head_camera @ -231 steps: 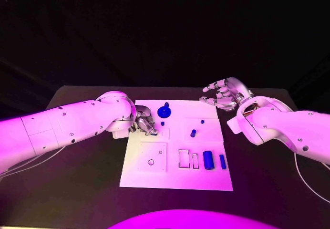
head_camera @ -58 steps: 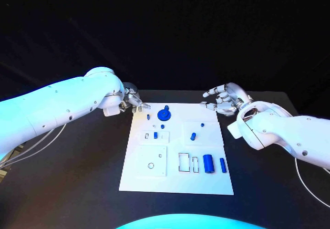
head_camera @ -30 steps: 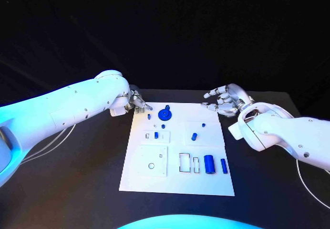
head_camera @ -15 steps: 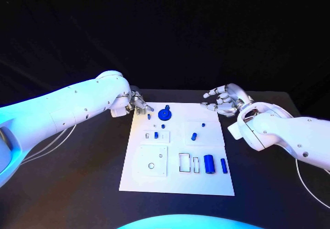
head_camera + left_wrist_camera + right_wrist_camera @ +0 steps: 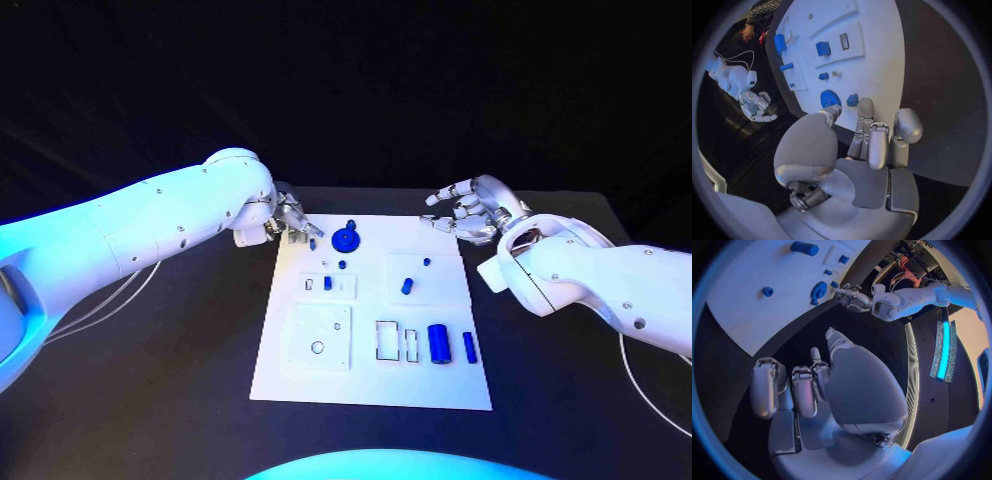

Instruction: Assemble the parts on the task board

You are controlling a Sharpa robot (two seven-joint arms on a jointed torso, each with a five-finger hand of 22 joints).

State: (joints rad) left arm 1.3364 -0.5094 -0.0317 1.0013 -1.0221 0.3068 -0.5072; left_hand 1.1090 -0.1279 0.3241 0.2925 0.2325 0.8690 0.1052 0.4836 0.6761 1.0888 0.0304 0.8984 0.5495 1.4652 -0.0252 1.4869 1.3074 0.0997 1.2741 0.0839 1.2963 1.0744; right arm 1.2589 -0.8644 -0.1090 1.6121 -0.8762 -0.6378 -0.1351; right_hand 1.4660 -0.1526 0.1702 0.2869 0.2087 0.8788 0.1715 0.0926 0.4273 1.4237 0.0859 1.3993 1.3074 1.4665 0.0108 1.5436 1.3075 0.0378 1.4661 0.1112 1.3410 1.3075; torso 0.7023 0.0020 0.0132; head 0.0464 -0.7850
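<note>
On the black bench (image 5: 173, 400) the white task board (image 5: 372, 380) carries small blue parts (image 5: 437, 343). My left hand (image 5: 293, 222) hovers at its far corner, fingers apart, empty; my right hand (image 5: 464, 208) likewise.

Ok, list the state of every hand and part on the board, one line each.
left hand: at the board's far left corner, fingers by a small blue part, holding nothing
right hand: open, off the board's far right corner
task board: flat on the table
round blue part: seated near the far edge
two blue cylinders: lying beside the near-right slots
</note>
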